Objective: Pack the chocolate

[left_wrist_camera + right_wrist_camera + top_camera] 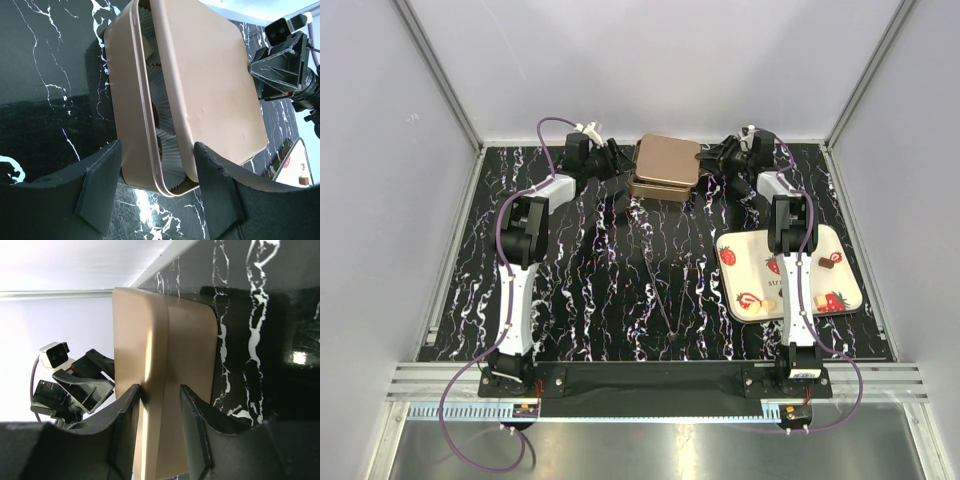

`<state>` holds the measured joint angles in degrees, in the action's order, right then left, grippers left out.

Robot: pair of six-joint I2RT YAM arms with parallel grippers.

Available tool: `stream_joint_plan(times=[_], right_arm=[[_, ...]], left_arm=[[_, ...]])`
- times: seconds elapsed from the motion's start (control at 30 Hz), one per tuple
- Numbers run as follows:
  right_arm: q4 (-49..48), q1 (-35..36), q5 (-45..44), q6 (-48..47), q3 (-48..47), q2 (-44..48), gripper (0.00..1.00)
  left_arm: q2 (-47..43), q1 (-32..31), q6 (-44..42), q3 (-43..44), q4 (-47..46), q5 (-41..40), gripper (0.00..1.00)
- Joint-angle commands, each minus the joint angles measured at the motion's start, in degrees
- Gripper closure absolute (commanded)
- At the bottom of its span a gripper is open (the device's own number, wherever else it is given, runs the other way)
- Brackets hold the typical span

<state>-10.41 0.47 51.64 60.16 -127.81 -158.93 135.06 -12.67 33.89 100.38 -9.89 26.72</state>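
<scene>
A tan box (660, 188) stands at the back centre with its tan lid (668, 158) lying slightly askew on it. In the left wrist view, white paper cups (165, 127) and a dark chocolate (155, 116) show in the gap between the box (127, 100) and the lid (205, 85). My left gripper (159, 147) straddles the box's near corner, one finger on the box wall and the other on the lid. My right gripper (160, 388) stands open around the lid's rim (135, 330), its left finger still touching. A dark chocolate (825, 264) and a pale one (757, 310) lie on the white tray (740, 250).
The strawberry-print tray sits at the right, beside the right arm. A thin V-shaped object (665, 290) lies on the black marbled tabletop in the middle. White walls and metal posts enclose the table closely behind the box.
</scene>
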Motion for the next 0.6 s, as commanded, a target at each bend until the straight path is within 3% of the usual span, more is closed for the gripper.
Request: stream_joint_plan(times=[0.0, 0.57], right_arm=[[-0.22, -0.12, -0.93, -1.46, -2.35, 4.69, 0.56], [-4.17, 1.64, 2.07, 0.57, -0.25, 4.33, 0.79]], left_arm=[[-1.74, 0.27, -1.11, 1.84, -1.54, -0.18, 0.36], [-1.73, 0.36, -0.49, 2.98, -2.68, -0.27, 0.36]])
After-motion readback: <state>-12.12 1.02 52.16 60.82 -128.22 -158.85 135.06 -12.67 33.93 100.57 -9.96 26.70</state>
